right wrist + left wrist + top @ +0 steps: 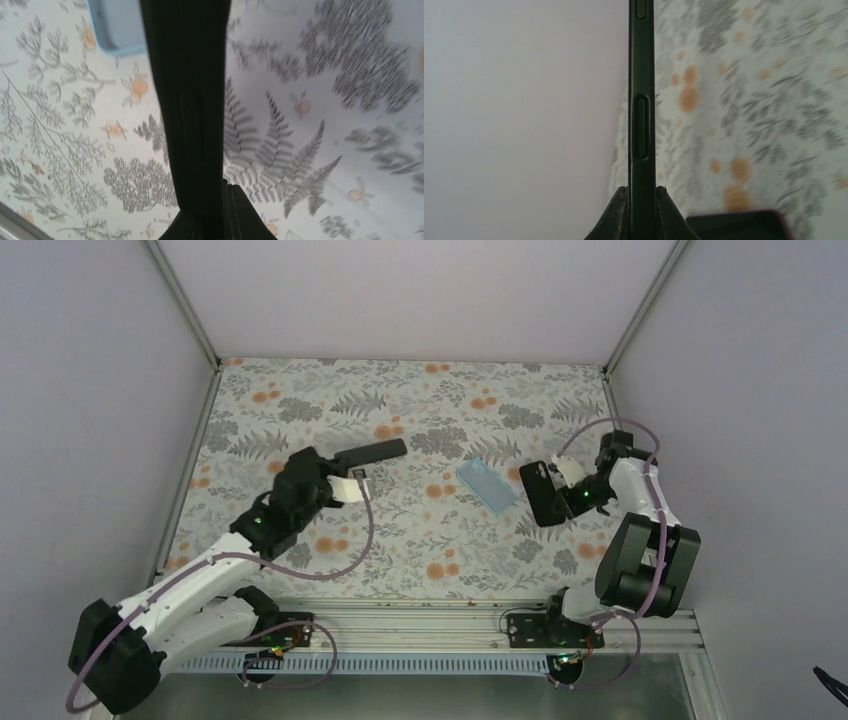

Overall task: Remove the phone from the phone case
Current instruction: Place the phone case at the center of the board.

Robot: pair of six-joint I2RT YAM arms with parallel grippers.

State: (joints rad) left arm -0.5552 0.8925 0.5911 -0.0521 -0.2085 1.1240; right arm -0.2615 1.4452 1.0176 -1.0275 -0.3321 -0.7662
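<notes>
Black and slim, the phone (pixel 372 452) is out of its cover and sits in the left tool (pixel 340 472), over the left half of the flowered bench (pixel 400 540). In the left wrist view we see it edge-on (pixel 641 125), a long side button facing the camera, with the tool's (pixel 642 215) 2 fingers (pixel 616 212) pressed against its 2 flat faces near one end — closed down to the thickness of the phone and no wider.

On the right side, the right tool (pixel 566 490) grips the phone case (pixel 540 496), a black rectangle held at a slant with its broad side turned towards the overhead camera. From the right wrist, the phone case (pixel 187 100) runs up the picture as a dark band, and the tool (pixel 215 222) is closed tight on its lower end; whether any corner touches the bench we cannot tell.

Phone and phone case are well apart. Between them — nearer the case — a light blue tray-like item (pixel 485 485) lies flat on the bench, and its rounded corner (pixel 117 25) shows just beside the black case in the right wrist view.
</notes>
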